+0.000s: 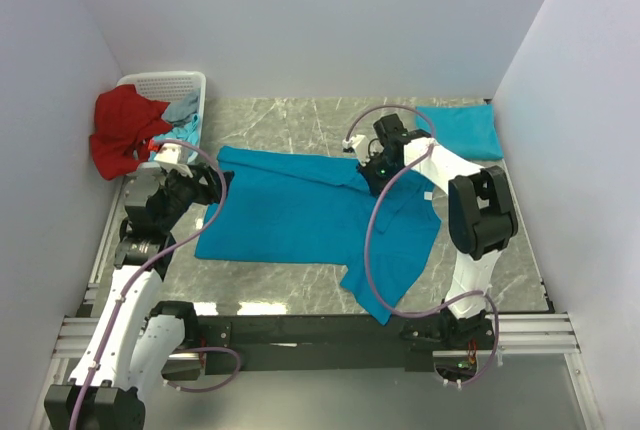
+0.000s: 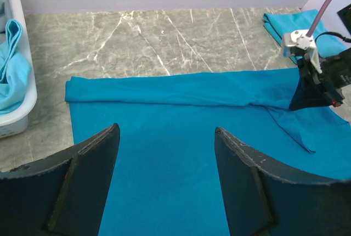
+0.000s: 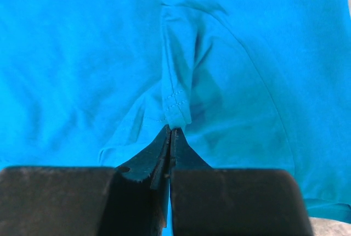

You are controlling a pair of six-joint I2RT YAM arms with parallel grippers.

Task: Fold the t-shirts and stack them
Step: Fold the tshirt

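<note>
The left gripper (image 2: 167, 153) stands wide open and holds nothing, its two dark fingers (image 2: 90, 170) spread above the left part of the teal t-shirt (image 1: 300, 215), which lies flat on the marble table (image 1: 290, 120) and stretches from under this gripper across to the other one. The fingers do not touch the cloth. Ahead of the open gripper the shirt's far edge is doubled over into a long band. Just to its left and a little beyond sits a white laundry basket (image 1: 165, 82). Inside it lies a crumpled light blue cloth (image 2: 12, 66), and a red garment (image 1: 125, 132) hangs out over the basket's left and near rim. The right gripper (image 3: 171, 131) is closed tight on the teal t-shirt, a stitched hem pinched between its tips, with the fabric running up from them in a narrow ridge. Beyond this gripper and to its right, in the table's far corner, lies a folded teal t-shirt (image 1: 465, 130), apart from the spread one.
</note>
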